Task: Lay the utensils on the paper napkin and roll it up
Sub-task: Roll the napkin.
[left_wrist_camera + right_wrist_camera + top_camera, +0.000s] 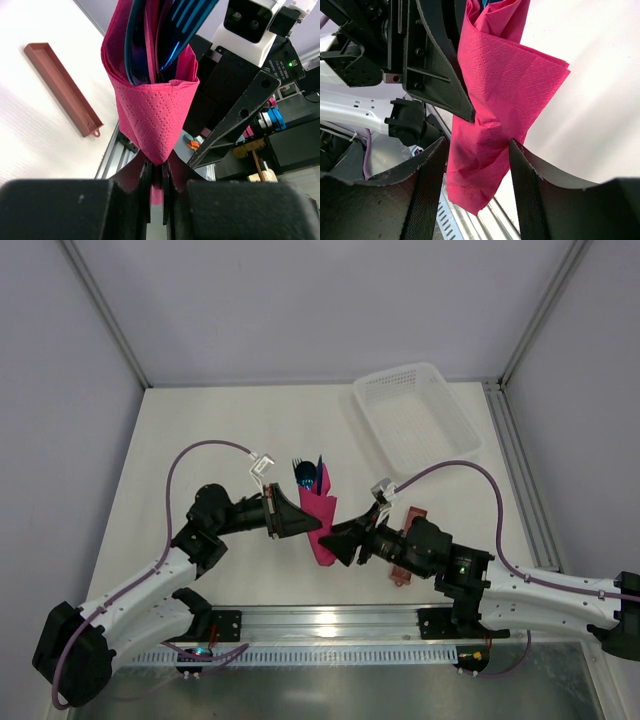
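One rolled napkin point(323, 512), long axis near-far; utensils point(307, 473) protrude far end.

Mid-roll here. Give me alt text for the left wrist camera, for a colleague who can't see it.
The left gripper is shut on the middle of the paper napkin, which is wrapped into a cone around the blue utensils sticking out of its top. A reddish-brown sleeve lies on the white table to the left.
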Robot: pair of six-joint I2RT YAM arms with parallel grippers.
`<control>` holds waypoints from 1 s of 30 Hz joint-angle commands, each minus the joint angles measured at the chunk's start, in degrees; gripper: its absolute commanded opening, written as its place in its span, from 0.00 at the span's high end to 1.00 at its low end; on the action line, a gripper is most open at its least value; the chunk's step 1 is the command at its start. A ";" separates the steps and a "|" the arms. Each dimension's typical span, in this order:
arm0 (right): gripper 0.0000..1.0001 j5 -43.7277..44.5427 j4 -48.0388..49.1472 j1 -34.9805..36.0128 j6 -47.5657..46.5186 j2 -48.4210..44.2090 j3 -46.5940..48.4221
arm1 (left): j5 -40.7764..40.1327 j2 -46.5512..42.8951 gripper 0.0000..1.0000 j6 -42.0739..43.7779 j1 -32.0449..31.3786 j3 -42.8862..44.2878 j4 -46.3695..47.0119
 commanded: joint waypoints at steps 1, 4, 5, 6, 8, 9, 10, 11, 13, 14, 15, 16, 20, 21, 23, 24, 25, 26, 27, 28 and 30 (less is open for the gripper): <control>0.45 2.48 -0.31 0.40 -2.18 0.63 2.15 | 1.78 -0.44 1.00 -0.14 -0.31 1.43 5.37; 0.44 2.48 0.13 0.40 -2.79 0.89 2.24 | 1.87 -0.09 1.00 -0.05 -0.31 1.25 5.63; 0.45 2.22 0.30 0.49 -2.88 1.06 2.24 | 1.96 0.09 1.00 -0.05 -0.31 1.08 5.80; 0.45 1.78 1.09 0.40 -2.97 1.41 2.24 | 1.96 0.26 1.00 -0.13 -0.31 0.99 6.15; 0.45 -0.05 2.49 0.40 -2.97 1.68 1.72 | 2.22 0.53 1.00 -0.48 -0.31 0.90 7.12; 0.44 -0.41 3.81 0.40 -2.97 1.85 1.45 | 2.31 0.70 1.00 -0.57 -0.39 0.99 7.47; 0.45 -0.68 4.34 0.40 -2.71 2.03 1.28 | 2.48 0.96 1.00 -0.84 -0.39 0.90 7.82; 0.45 -1.20 4.87 0.40 -2.79 2.12 0.84 | 2.57 1.05 1.00 -1.01 -0.39 0.90 8.52; 0.45 -1.82 6.63 0.40 -3.14 2.29 0.31 | 3.01 1.32 1.00 -1.10 -0.39 0.99 8.88; 0.45 -2.00 7.24 0.49 -3.32 2.21 -0.30 | 3.27 1.41 1.00 -1.19 -0.48 0.99 9.14; 0.45 -2.52 8.55 0.40 -3.49 2.21 -0.57 | 3.71 1.49 1.00 -1.19 -0.48 0.99 9.58; 0.45 -2.70 9.35 0.40 -3.67 2.21 -0.92 | 3.98 1.67 1.00 -1.28 -0.48 0.99 9.84; 0.46 -2.88 10.59 0.31 -4.55 2.56 -1.36 | 5.30 2.46 1.00 -1.45 -0.57 0.81 10.72; 0.46 -2.88 10.59 0.40 -5.07 2.56 -1.36 | 5.56 2.46 1.00 -1.37 -0.66 0.81 10.81; 0.46 -3.75 11.37 0.40 -5.86 2.21 -1.89 | 6.00 2.55 1.00 -1.45 -0.66 0.64 11.25; 0.48 -3.93 12.68 0.40 -6.21 2.03 -2.15 | 6.17 2.46 1.00 -1.37 -0.66 0.72 11.25; 0.52 -4.28 12.96 0.40 -6.13 1.94 -2.42 | 6.44 2.46 1.00 -1.45 -0.66 0.72 11.51; 0.54 -4.28 13.14 0.40 -6.13 1.60 -2.50 | 6.35 2.37 1.00 -1.37 -0.66 0.55 11.60; 0.55 -4.46 13.14 0.40 -6.13 1.77 -2.51 | 6.35 2.20 1.00 -1.28 -0.66 0.64 11.60; 0.58 -4.63 13.22 0.40 -5.87 1.68 -2.59 | 6.35 2.11 1.00 -1.19 -0.66 0.64 11.69; 0.61 -5.86 14.10 0.49 -5.95 1.68 -3.21 | 6.35 2.20 1.00 -1.10 -0.66 0.64 11.78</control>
